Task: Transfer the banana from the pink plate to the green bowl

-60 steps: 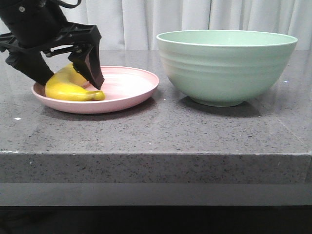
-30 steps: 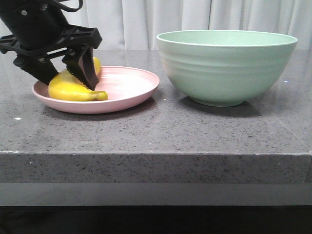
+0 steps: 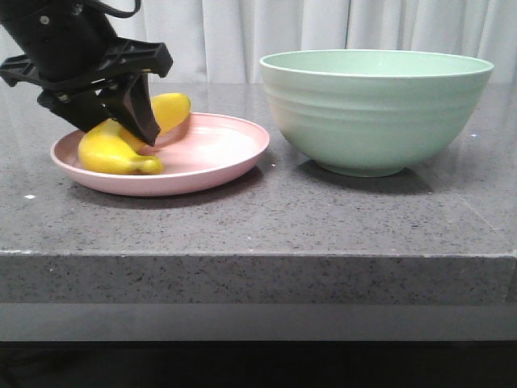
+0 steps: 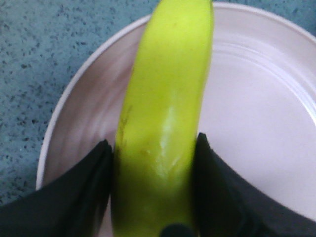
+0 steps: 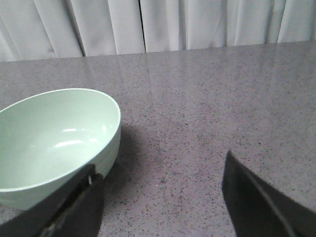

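Note:
The yellow banana lies on the pink plate at the left of the table, one end raised toward the back. My left gripper is shut on the banana's middle. In the left wrist view the black fingers press both sides of the banana above the plate. The green bowl stands to the right of the plate and is empty. My right gripper is open and empty above bare table beside the bowl; it is out of the front view.
The grey speckled table has its front edge close to the camera. White curtains hang behind the table. The plate's right rim lies close to the bowl's base.
My left gripper's fingers have closed in on the banana. The banana has tilted, its far end rising, and the plate has slid slightly toward the camera.

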